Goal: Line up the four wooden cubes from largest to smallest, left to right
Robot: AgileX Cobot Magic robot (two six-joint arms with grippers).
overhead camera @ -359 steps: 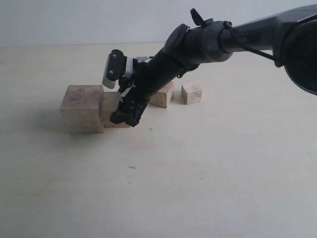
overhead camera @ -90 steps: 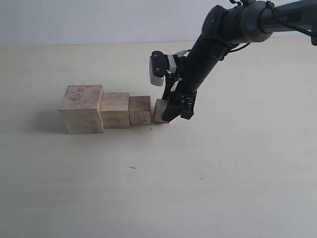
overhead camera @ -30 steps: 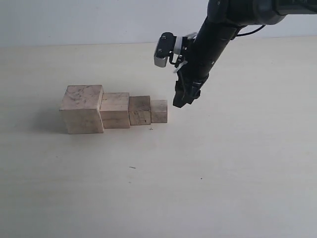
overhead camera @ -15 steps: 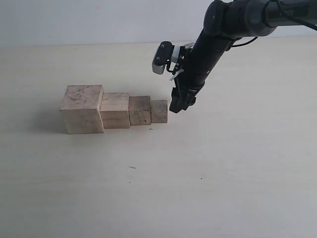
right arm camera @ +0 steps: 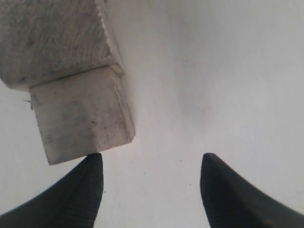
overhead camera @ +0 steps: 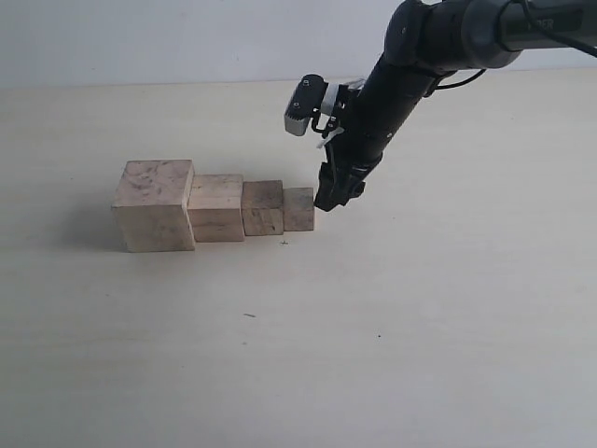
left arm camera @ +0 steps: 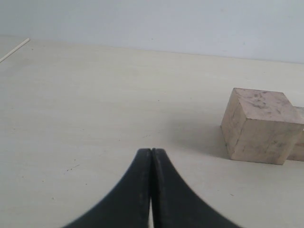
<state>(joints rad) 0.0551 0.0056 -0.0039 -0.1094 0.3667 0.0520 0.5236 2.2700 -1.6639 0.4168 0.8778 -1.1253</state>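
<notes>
Four pale wooden cubes stand in a touching row on the table, shrinking from left to right: the largest speckled cube [overhead camera: 155, 204], the second cube [overhead camera: 216, 207], the third cube [overhead camera: 263, 207] and the smallest cube [overhead camera: 298, 209]. My right gripper [overhead camera: 333, 194] hangs open just right of the smallest cube [right arm camera: 83, 114], one fingertip [right arm camera: 90, 166] close by its corner, nothing between the fingers. The third cube [right arm camera: 52, 38] sits just left of the smallest cube. My left gripper [left arm camera: 151, 152] is shut and empty, well away from the largest cube [left arm camera: 261, 126].
The pale tabletop [overhead camera: 373, 327] stretches wide in front of and to the right of the row. A light wall [overhead camera: 187, 37] rises behind the table. The right arm [overhead camera: 410, 65] reaches in from the upper right.
The right gripper, having left the smallest cube at the row's right end, has dropped and shifted left toward that cube. The cubes have not moved in the last second.
</notes>
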